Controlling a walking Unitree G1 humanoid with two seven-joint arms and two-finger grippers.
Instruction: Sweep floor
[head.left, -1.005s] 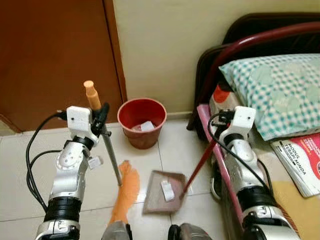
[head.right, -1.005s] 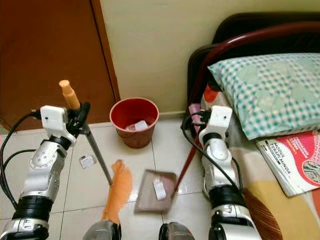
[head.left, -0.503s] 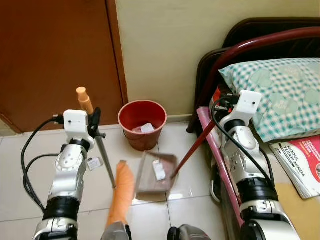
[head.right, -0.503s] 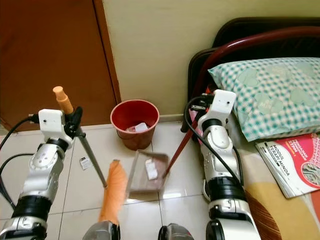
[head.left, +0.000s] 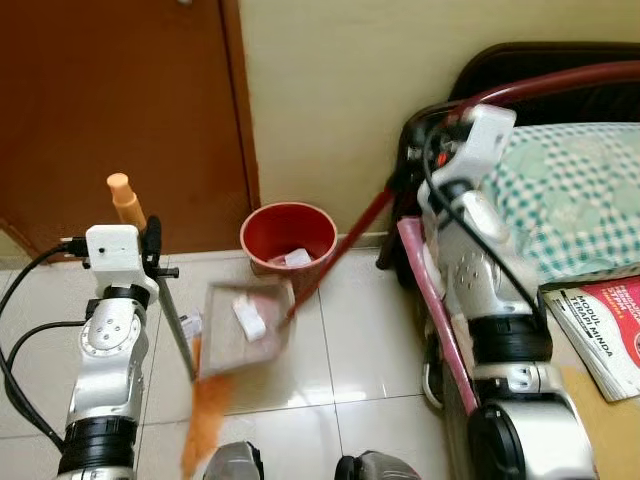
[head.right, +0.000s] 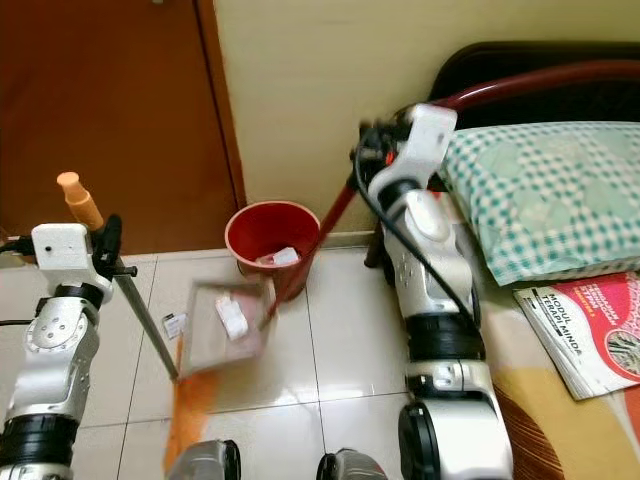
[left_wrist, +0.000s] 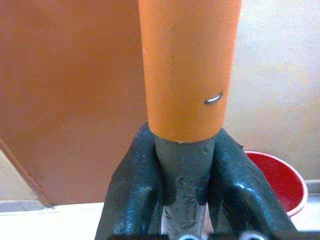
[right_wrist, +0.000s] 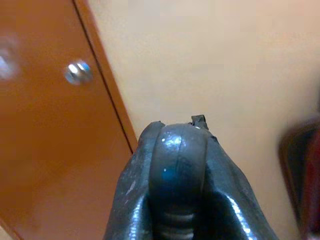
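Observation:
My left gripper (head.left: 152, 256) is shut on the grey shaft of a broom (head.left: 172, 315), just under its orange cap (left_wrist: 186, 65). The broom's orange bristles (head.left: 205, 432) trail on the tiles. My right gripper (head.right: 366, 150) is raised high near the bed head and shut on the end of the dark red dustpan handle (head.left: 340, 245). The brown dustpan (head.left: 245, 327) hangs tilted above the floor with white paper scraps (head.left: 248, 315) on it. It sits just in front of a red bin (head.left: 290, 232) that holds paper.
A brown door (head.left: 120, 100) fills the left, a cream wall (head.left: 340, 90) stands behind the bin. The bed with a maroon frame (head.left: 560, 85), a checkered pillow (head.left: 580, 190) and a pink book (head.left: 605, 325) is close on the right. A small scrap (head.right: 173, 323) lies on the tiles.
My right arm has risen and lifted the dustpan off the floor, carrying it left toward the red bin. The broom has shifted left; its bristles now trail lower.

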